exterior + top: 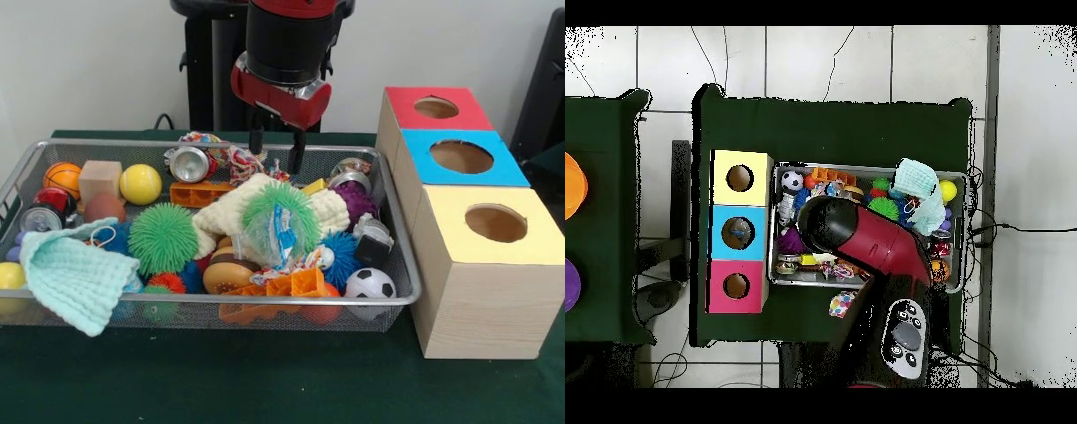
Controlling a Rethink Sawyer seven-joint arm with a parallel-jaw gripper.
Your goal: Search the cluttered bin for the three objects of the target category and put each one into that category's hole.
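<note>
Front view: hovering with fingers apart and empty, gripper [276,148] over the far middle of the wire bin [402,265], just above a rope toy [238,159] and cream cloth [231,210]. Sitting right of the bin, three boxes topped red [437,108], blue [462,157], yellow [494,221].

Overhead view: hiding the bin's [957,180] middle, the arm [865,245]; fingers not showing here.

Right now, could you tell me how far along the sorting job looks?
One object looks done: the bin is full of clutter, but the overhead view shows something inside the blue hole. The gripper hangs open and empty over the bin's far side. Searching, picking and dropping the other two objects remain.
</note>
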